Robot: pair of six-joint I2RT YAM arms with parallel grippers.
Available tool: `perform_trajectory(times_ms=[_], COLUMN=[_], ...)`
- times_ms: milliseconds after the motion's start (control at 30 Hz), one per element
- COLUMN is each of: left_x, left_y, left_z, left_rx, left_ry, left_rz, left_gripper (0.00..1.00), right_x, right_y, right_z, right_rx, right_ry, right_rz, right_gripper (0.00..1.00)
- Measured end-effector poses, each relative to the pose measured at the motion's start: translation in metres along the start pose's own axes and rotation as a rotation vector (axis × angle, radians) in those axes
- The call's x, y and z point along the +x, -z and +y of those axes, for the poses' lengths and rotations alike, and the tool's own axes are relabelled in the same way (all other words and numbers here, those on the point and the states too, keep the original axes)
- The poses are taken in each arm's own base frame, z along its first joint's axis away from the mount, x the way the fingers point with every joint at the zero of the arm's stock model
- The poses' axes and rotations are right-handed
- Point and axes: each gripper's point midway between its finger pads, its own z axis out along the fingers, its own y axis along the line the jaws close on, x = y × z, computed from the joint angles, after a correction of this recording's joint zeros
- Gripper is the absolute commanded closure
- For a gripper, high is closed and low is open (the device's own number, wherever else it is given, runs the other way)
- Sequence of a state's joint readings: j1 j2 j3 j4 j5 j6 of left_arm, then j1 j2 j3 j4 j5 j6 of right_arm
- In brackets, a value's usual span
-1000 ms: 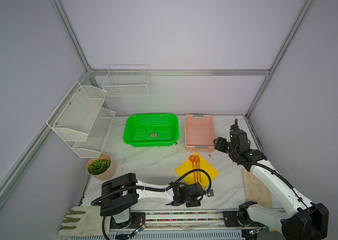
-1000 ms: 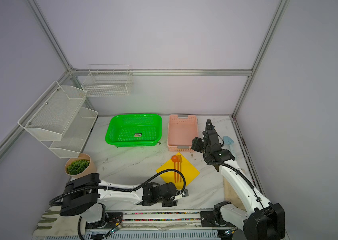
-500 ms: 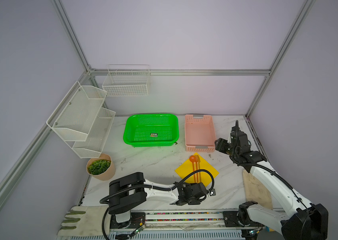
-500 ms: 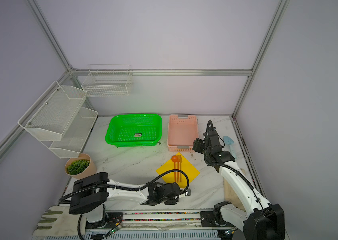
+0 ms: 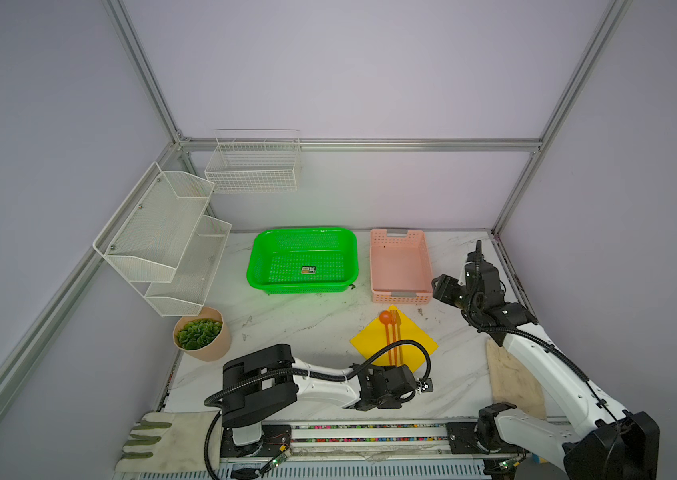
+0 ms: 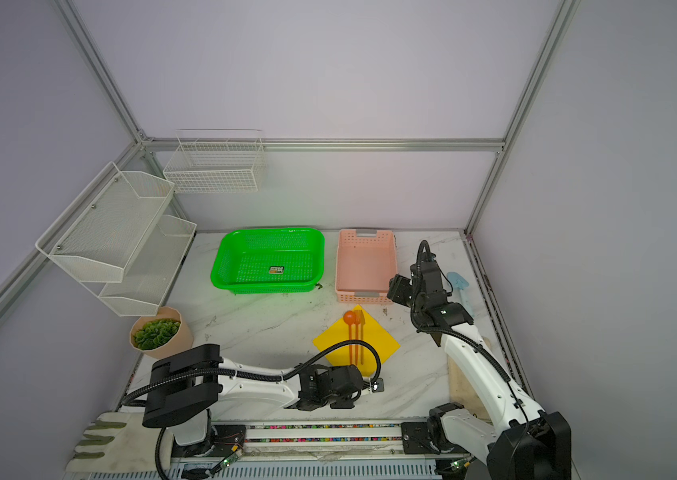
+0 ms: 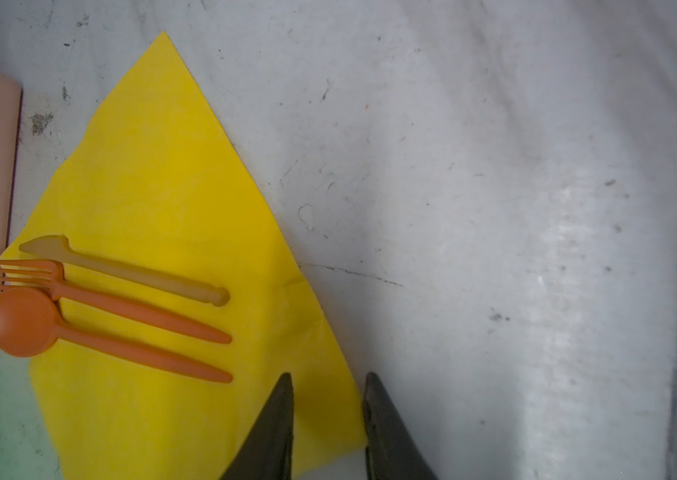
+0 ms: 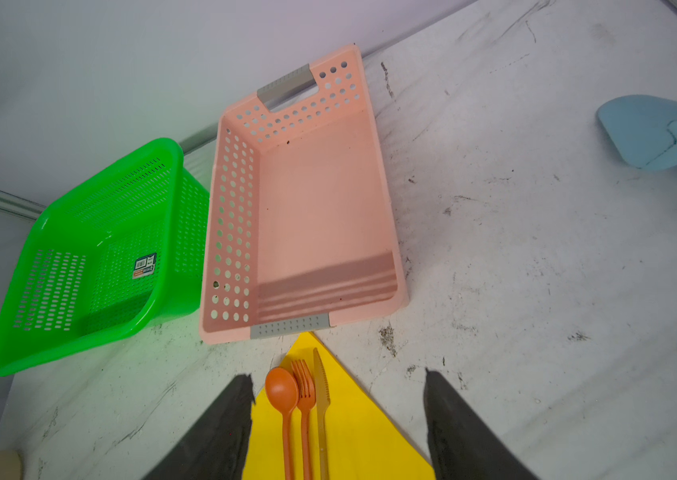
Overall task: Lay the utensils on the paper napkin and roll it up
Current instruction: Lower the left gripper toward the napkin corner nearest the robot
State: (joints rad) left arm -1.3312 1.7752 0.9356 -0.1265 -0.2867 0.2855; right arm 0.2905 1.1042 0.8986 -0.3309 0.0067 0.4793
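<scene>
The yellow paper napkin (image 5: pixel 411 345) lies flat as a diamond in front of the pink basket. Three orange utensils lie side by side on it: the spoon (image 7: pixel 23 322), the fork (image 7: pixel 120 305) and the paler knife (image 7: pixel 133 272), heads toward the basket. My left gripper (image 7: pixel 328 378) sits low at the napkin's near corner, its jaws narrowly open with that corner between them and a gap showing; in both top views the left gripper (image 5: pixel 401 370) covers that corner. My right gripper (image 8: pixel 338 376) hovers wide open by the pink basket's front right corner, holding nothing.
A green basket (image 5: pixel 353 257) and the pink basket (image 5: pixel 401 297) stand at the back. A potted plant (image 5: pixel 203 338) and white wire shelves (image 5: pixel 162 237) are on the left, gloves (image 5: pixel 162 440) at the front left. A blue trowel (image 6: pixel 457 284) and a wooden board (image 5: pixel 513 378) lie right.
My left gripper has shifted only a little at the napkin's near corner, and its jaws have narrowed. The right arm has barely moved.
</scene>
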Motion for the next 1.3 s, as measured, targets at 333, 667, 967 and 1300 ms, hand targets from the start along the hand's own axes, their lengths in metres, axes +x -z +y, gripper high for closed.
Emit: perform_trajectory(times_ms=[333, 667, 967, 1300], left_x=[-0.002, 0.004, 0.001, -0.008], left_y=[-0.004, -0.006, -0.002, 0.006], left_z=[0.001, 0.012, 0.022, 0.033], left_rx=[0.017, 0.010, -0.005, -0.024], left_ry=[-0.021, -0.023, -0.030, -0.019], left_rz=[0.017, 0.039, 0.030, 0.001], left_gripper=[0.89, 0.91, 0.91, 0.92], right_x=[-0.002, 0.006, 0.015, 0.020], right_y=[0.003, 0.007, 0.014, 0.013], right_z=[0.000, 0.000, 0.001, 0.001], right_rx=[-0.009, -0.032, -0.066, -0.075], right_ry=[-0.009, -0.028, -0.044, -0.043], right_rz=[-0.011, 0.004, 0.018, 0.035], right_gripper=[0.34, 0.36, 0.39, 0.41])
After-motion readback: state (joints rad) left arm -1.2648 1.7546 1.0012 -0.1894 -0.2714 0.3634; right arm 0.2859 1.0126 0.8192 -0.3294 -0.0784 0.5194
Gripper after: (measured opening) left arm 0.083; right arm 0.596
